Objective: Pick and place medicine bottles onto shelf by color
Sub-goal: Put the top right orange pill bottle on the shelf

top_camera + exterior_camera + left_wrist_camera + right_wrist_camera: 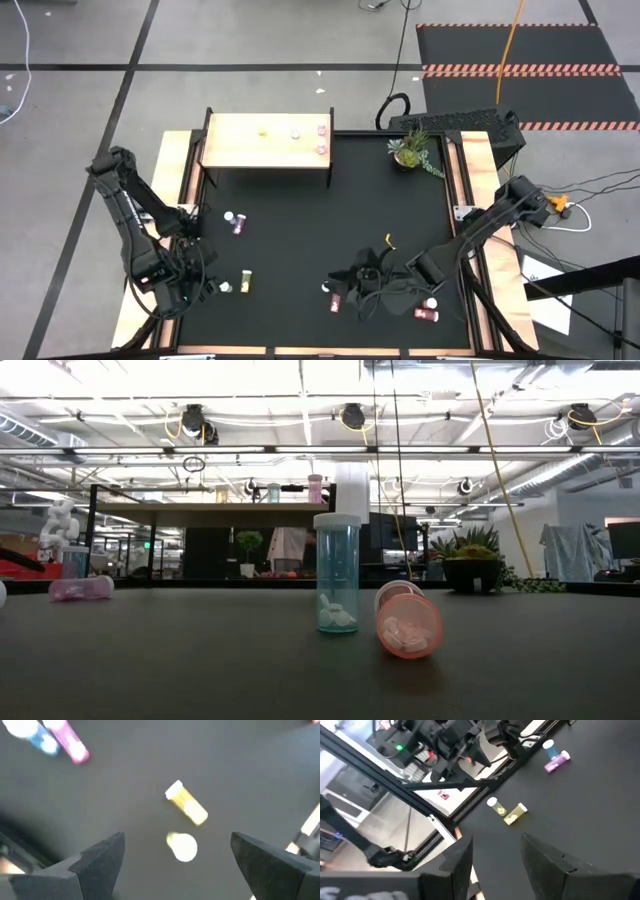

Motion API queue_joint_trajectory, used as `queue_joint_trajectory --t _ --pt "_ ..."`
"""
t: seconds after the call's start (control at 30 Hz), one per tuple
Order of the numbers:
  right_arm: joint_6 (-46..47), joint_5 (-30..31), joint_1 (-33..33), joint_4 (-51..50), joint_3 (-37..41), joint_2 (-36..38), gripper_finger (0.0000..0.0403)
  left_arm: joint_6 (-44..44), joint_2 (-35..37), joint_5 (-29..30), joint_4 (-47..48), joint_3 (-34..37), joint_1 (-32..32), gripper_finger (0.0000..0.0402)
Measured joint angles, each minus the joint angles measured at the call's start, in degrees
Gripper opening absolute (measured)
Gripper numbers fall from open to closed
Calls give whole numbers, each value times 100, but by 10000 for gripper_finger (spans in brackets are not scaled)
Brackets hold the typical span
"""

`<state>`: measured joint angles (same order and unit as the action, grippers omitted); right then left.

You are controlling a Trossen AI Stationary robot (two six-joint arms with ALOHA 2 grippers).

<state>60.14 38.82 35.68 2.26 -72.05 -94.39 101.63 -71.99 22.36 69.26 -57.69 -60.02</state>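
Red bottle on its side beside upright teal bottle | left end effector wide open, empty, over yellow bottle | right end effector part open, empty | shelf holds four bottles, beyond these on surface

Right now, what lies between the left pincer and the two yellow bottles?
Only bare black mat. In the left wrist view the open left pincer frames the upright and lying yellow bottles.

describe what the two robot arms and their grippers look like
Both arms are black, jointed and slim, with loose black cables looping around the wrists. The left gripper has two broad, dark grey, wedge-shaped fingers with flat matte faces. The right gripper has the same dark angular fingers. No markings are legible.
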Motion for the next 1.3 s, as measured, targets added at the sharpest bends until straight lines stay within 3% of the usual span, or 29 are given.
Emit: queue_joint_trajectory --t 0.07,0.17,0.23,0.3,0.73,0.9,1.13,1.3 --pt "-126 3 3 3 0 -108 157 -320 0 443 -183 0 -53 360" --pt "-341 -231 36 -17 62 -275 157 -1629 -7 1083 -954 0 -93 360" --pt "-402 -402 44 2 72 -364 157 -2534 -45 1223 -1375 44 -71 360" --pt "-485 -441 48 9 72 -380 157 -2874 -80 1240 -1631 154 -62 360" --pt "-1323 -490 -520 -402 70 -347 157 -1113 -83 1059 -1969 632 213 360" --pt "-1662 -966 -923 -933 70 -215 157 -1292 -83 1047 -2036 618 678 360" --pt "-2786 -1367 -1345 -1468 78 143 157 -2510 -83 742 -2971 605 1700 360" --pt "-2868 -1435 -1664 -1291 807 723 158 -2193 -41 336 -2418 605 2289 360"
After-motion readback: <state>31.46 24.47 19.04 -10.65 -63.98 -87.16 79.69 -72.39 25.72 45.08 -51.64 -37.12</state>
